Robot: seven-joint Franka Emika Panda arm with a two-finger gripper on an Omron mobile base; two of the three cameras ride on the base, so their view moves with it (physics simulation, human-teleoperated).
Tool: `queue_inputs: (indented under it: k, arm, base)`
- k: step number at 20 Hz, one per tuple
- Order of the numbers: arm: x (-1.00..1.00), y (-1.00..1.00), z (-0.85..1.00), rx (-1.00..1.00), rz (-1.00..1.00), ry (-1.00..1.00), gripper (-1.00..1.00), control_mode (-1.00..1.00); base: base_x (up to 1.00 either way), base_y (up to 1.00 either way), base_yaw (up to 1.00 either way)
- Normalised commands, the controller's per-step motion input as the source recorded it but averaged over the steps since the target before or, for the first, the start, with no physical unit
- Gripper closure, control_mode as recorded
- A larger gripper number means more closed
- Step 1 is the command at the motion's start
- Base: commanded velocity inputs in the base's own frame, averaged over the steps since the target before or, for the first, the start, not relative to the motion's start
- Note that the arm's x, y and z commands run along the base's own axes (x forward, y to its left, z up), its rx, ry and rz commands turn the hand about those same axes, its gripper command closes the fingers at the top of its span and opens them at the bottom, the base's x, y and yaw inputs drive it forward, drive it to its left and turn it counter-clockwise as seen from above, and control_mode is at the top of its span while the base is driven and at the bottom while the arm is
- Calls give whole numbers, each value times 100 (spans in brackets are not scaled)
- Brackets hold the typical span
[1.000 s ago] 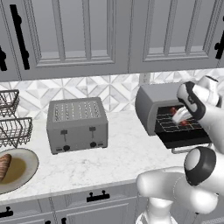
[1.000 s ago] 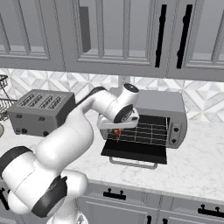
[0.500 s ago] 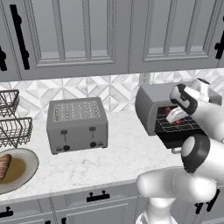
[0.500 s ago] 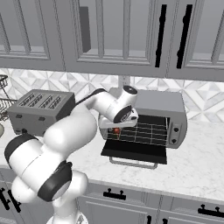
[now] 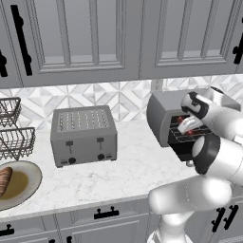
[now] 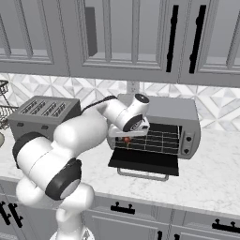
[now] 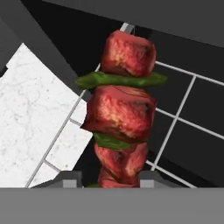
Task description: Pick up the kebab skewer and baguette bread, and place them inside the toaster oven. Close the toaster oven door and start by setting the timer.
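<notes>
A: One kebab skewer [image 7: 120,118], clamped low between the two finger tips of the gripper [image 7: 109,178] in the hand view. Red meat chunks, green slices between, stick running up toward twelve o'clock.

B: Confirmed from the right base view: gripper [image 6: 127,137] at the mouth of the toaster oven [image 6: 185,112], a red chunk showing just beneath the hand, over the nine o'clock end of the wire rack [image 6: 154,139].

A: Toaster oven door [image 6: 145,161] dropped flat, hanging open toward six o'clock, silver handle at its front edge.

B: Rack wires crossing behind the skewer in the hand view, white marble counter [image 7: 33,127] off at nine o'clock.

A: Over in the left base view, same grip, red bit peeking at the oven opening near three o'clock. Baguette bread [image 5: 4,180] lying on the plate [image 5: 26,187] way out at eight o'clock, well apart from the oven.

B: Pop-up toaster [image 5: 84,135] standing between the two, wire baskets [image 5: 12,135] at nine o'clock above the plate.
</notes>
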Motion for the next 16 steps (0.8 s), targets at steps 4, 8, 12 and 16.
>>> queue_inputs:
  k: [4, 8, 12, 16]
  arm:
    - [11, 0, -21, 2, -1, 0, 100, -100]
    - [-5, 0, -19, 0, -2, 0, -100, -100]
    - [-15, 0, -28, 0, -4, 0, -100, -100]
    - [-27, 0, -34, 0, -5, 0, -100, -100]
  base:
    - [0, 0, 0]
    - [0, 0, 0]
    - [0, 0, 0]
    - [0, 0, 0]
